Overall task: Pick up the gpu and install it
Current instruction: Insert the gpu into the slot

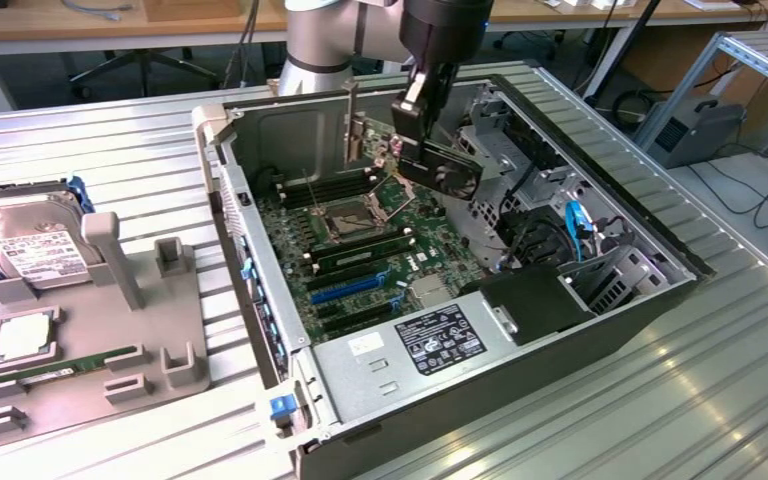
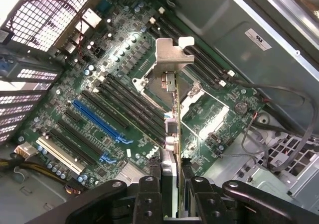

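Observation:
My gripper (image 1: 418,140) hangs over the open computer case (image 1: 624,300), shut on the gpu (image 1: 440,170). The card is held above the motherboard (image 1: 357,250), with its dark face and green board hanging down and its silvery bracket toward the rear of the case. In the wrist view the gpu (image 2: 172,127) shows edge-on between the two black fingers (image 2: 149,196), and its metal bracket sticks out at the far end. It hovers over the CPU socket area, apart from the board. A blue expansion slot (image 2: 97,122) lies to one side of the card.
A grey fixture (image 1: 157,330) stands on the slatted table at the exterior view's left, carrying a silver hard drive (image 1: 31,250), a CPU (image 1: 24,340) and a green RAM stick (image 1: 71,362). Inside the case are the power supply (image 1: 424,345), cables (image 2: 279,134) and drive cages (image 1: 598,270).

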